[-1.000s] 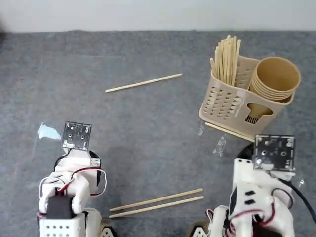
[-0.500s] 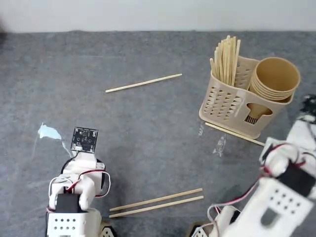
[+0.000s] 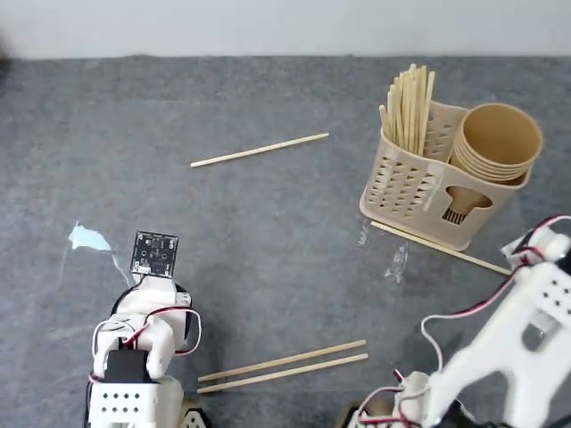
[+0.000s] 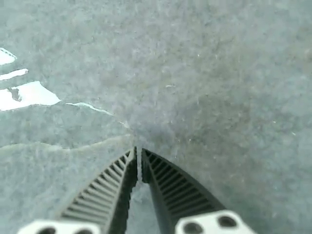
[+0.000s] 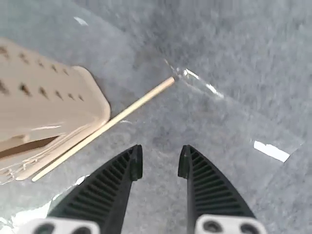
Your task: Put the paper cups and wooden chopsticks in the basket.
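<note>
A beige perforated basket (image 3: 419, 192) stands at the far right, holding stacked paper cups (image 3: 498, 138) and a bundle of upright wooden chopsticks (image 3: 410, 102). One loose chopstick (image 3: 259, 150) lies mid-table, and a pair of chopsticks (image 3: 281, 366) lies near the front. Another chopstick (image 3: 437, 247) rests along the basket's base. My right gripper (image 5: 158, 160) is open well above the mat, close to that chopstick (image 5: 112, 122) and the basket's corner (image 5: 44, 107), with nothing between its fingers. My left gripper (image 4: 139, 163) is shut and empty over bare mat at the front left.
A pale blue scrap (image 3: 87, 239) lies on the grey mat by the left arm (image 3: 143, 312). Bits of clear tape (image 5: 270, 151) are stuck to the mat near the basket. The right arm (image 3: 526, 330) stands at the front right corner.
The right arm has swung right and toward the chopstick at the basket's base. The left arm has lowered slightly.
</note>
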Robot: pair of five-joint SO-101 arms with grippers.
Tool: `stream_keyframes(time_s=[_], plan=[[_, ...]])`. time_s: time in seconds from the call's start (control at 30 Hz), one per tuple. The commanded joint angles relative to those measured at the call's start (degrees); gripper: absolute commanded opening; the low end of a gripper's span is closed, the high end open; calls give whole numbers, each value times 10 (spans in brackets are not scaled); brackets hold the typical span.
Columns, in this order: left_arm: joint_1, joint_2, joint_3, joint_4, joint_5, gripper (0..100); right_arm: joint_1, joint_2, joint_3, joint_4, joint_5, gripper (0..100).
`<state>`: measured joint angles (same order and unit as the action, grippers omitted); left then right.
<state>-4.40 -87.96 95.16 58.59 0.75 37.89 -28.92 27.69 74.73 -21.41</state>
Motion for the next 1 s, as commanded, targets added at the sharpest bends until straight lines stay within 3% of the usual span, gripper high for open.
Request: stream_keyframes(time_s=[0.0,0.23,0.57,0.97], plan=[[-4,-5,-3,-12,-5,12,2,30,-30,-18,-26,143],[-4,-5,-3,-12,-7,12,4,124,-29,-93,-138,143],[-4,-5,-3,-12,-7,12,-22,180,-31,-124,-221,143],[-4,-5,-3,-12,-7,12,-29,206,-9,-205,-233,141]])
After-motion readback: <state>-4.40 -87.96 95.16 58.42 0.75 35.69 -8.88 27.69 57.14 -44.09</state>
